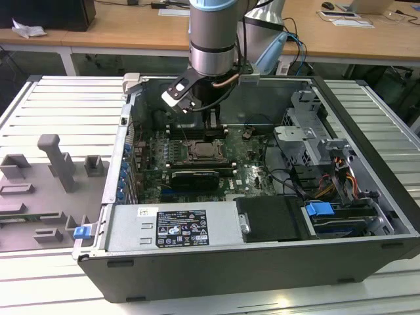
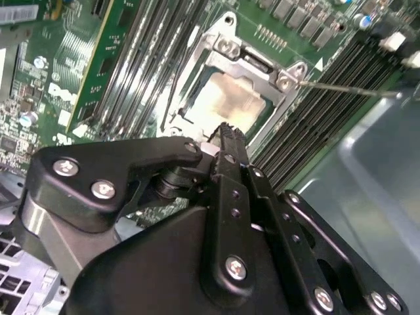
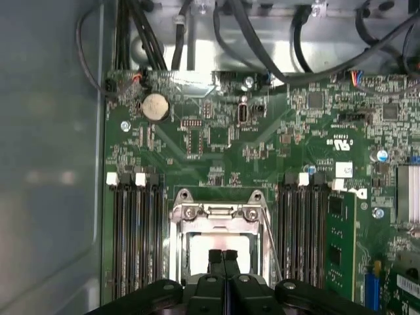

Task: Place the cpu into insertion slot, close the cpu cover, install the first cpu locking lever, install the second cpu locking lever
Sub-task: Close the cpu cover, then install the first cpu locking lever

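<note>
Currently gripper (image 3: 223, 256) clenched, fingertips (image 3: 215, 257) together, grasping nothing, poised just over the cpu (image 3: 200, 249). Cpu sits in the socket (image 3: 178, 195) on the green board (image 3: 262, 144), cover (image 3: 220, 211) lowered around it; one thin lever (image 2: 348, 88) juts out sideways.

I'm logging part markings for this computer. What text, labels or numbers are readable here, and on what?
White label on the grey metal power supply box: print and symbols, too small to read.
White printed marks on the green motherboard: too small to read.
White sticker in the second wrist view: blurred, unreadable.
Pale silver square cpu: no legible marking.
</note>
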